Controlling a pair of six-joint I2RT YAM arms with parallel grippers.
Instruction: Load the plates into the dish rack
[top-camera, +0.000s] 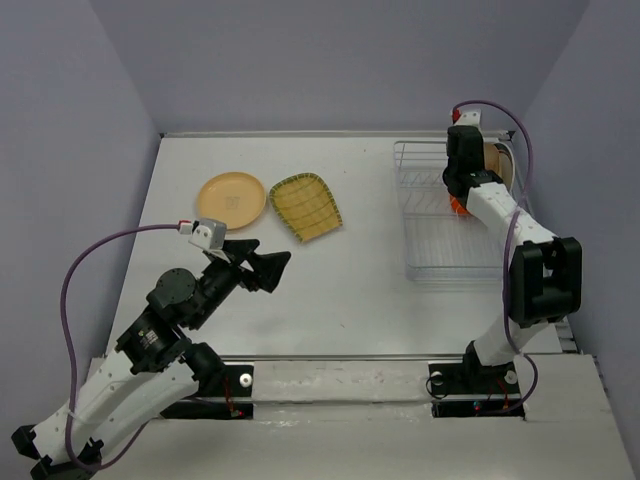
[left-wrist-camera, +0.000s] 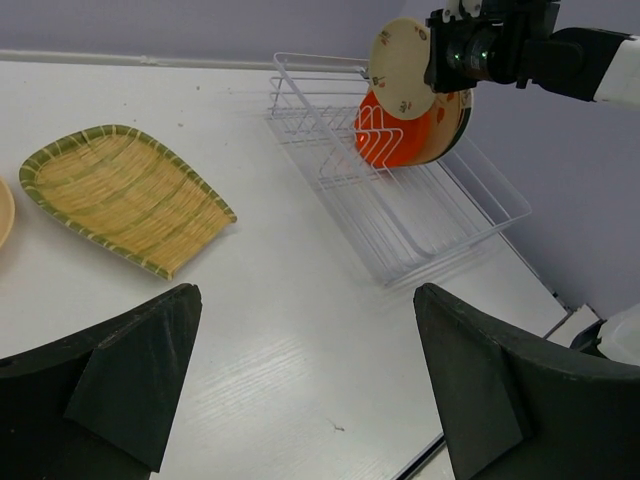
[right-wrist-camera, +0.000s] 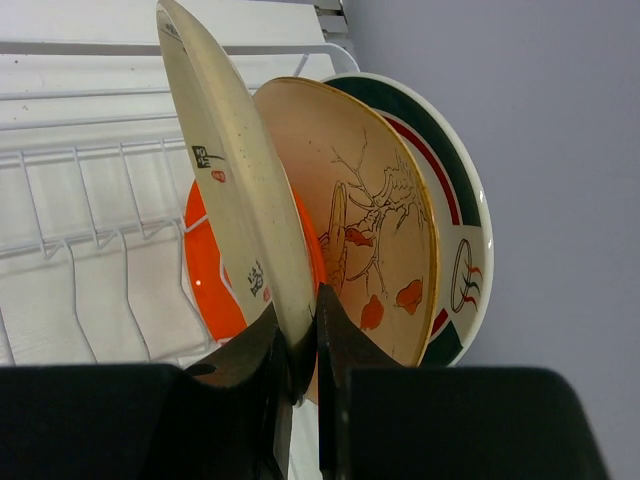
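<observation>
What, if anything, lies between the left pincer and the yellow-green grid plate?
Nothing visible. The left pincer hovers open over bare table, and the yellow-green grid plate lies just beyond it with only table between. The peach plate sits to that plate's left, off that line.

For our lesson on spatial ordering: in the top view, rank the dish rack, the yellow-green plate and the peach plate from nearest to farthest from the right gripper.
1. dish rack, right side, below the right gripper holding the beige plate.
2. yellow-green plate, mid-table.
3. peach plate, farthest left.
</observation>
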